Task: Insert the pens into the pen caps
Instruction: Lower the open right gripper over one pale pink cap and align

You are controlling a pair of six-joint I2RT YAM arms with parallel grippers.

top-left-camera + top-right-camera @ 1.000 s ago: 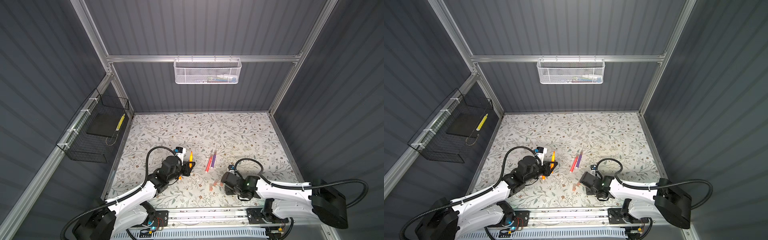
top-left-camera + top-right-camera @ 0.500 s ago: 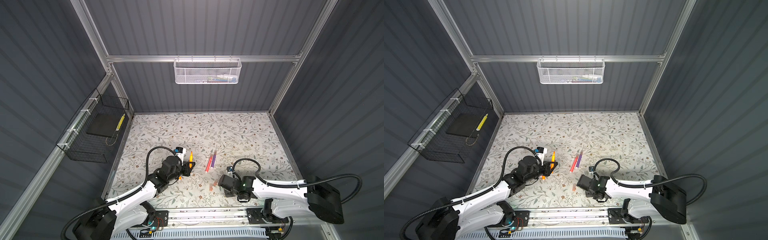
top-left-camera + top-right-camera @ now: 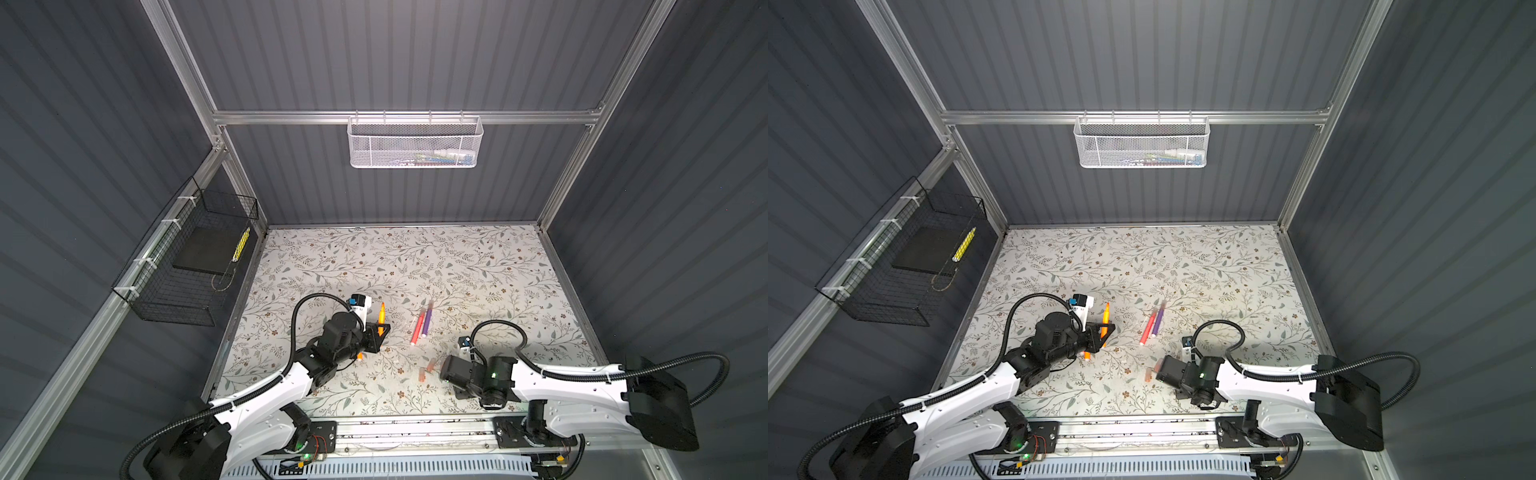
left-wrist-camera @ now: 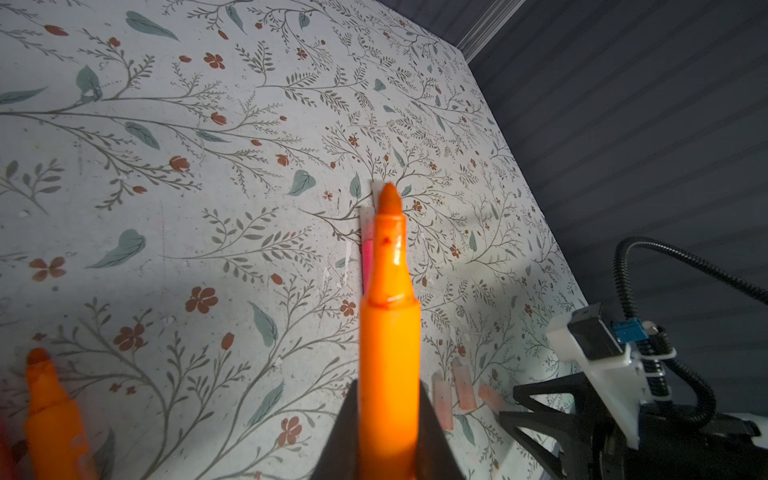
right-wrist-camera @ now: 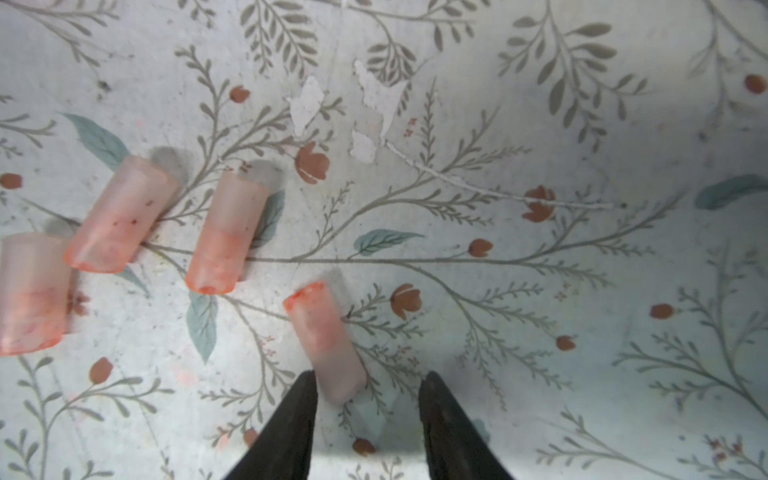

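Observation:
My left gripper (image 3: 380,330) is shut on an orange pen (image 4: 388,332), whose bare tapered tip points away from the wrist. A second orange pen (image 3: 360,356) lies under that arm. A pink-red pen (image 3: 417,330) and a purple pen (image 3: 427,322) lie side by side mid-table. Several translucent pinkish pen caps lie near the front, among them two (image 5: 122,214) (image 5: 226,232). My right gripper (image 5: 368,376) is open low over the table. One pen cap (image 5: 326,340) has its end between the jaws, against one finger, with a gap to the other finger.
A white mesh basket (image 3: 415,143) hangs on the back rail. A black wire basket (image 3: 187,266) on the left wall holds a yellow patterned stick (image 3: 241,245). The front rail (image 3: 415,428) borders the floral table.
My right gripper has shifted slightly left and toward the front, closing in on the caps. The left arm and its orange pen have not moved.

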